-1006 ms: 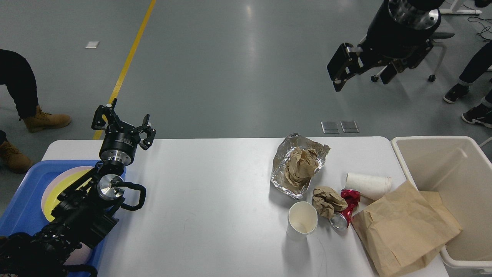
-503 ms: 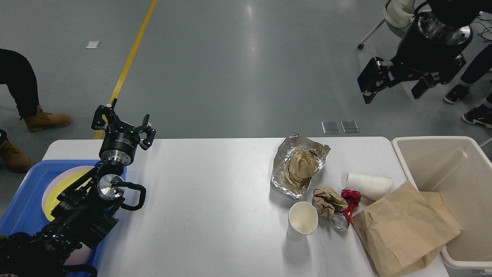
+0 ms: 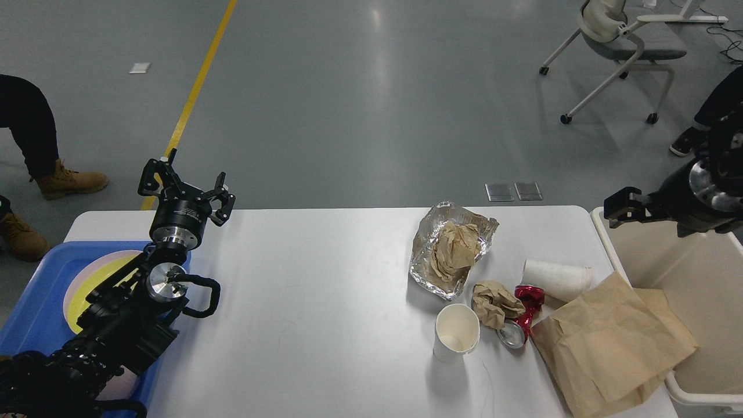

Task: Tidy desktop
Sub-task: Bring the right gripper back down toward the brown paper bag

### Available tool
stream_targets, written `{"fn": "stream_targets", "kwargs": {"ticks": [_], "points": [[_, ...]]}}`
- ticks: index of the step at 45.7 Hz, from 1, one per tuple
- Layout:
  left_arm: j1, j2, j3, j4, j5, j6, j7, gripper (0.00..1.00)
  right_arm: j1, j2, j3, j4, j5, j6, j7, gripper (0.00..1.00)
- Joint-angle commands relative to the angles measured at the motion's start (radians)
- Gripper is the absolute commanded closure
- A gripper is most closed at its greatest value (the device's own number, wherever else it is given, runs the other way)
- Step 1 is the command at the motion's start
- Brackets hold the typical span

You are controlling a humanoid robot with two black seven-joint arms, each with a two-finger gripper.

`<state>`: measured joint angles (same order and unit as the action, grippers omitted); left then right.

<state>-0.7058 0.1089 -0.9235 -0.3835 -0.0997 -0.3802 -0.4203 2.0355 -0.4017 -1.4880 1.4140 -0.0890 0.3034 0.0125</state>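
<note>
The white desktop (image 3: 319,290) carries litter on its right half: a foil sheet (image 3: 424,264) holding crumpled brown paper (image 3: 455,247), a crumpled paper ball (image 3: 493,303), a crushed red can (image 3: 524,313), an upright paper cup (image 3: 457,332), a paper cup on its side (image 3: 556,278) and a brown paper bag (image 3: 609,342). My left gripper (image 3: 187,187) stands open and empty above the desktop's far left edge. My right gripper (image 3: 656,217) hangs open and empty over the bin's far left corner, right of the litter.
A cream bin (image 3: 691,261) stands at the desktop's right end, with the bag lying over its near left rim. A blue tray (image 3: 29,313) with a yellow plate (image 3: 98,281) sits at the left under my left arm. A chair (image 3: 615,40) and people's legs stand on the floor beyond.
My right gripper has swung down and to the right, from high over the floor to the bin's far left corner. The left arm and the litter have not moved.
</note>
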Motion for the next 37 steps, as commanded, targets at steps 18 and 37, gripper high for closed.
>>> {"fn": "stream_targets", "kwargs": {"ticks": [18, 37], "points": [[-0.001, 0.0, 0.0, 0.0, 0.0, 0.0, 0.0, 0.04, -0.311, -0.051, 0.121, -0.116, 0.245, -0.021, -0.062, 0.0], [0.0, 0.0, 0.0, 0.0, 0.0, 0.0, 0.0, 0.04, -0.462, 0.032, 0.305, -0.266, 0.245, -0.089, -0.21, 0.0]]}}
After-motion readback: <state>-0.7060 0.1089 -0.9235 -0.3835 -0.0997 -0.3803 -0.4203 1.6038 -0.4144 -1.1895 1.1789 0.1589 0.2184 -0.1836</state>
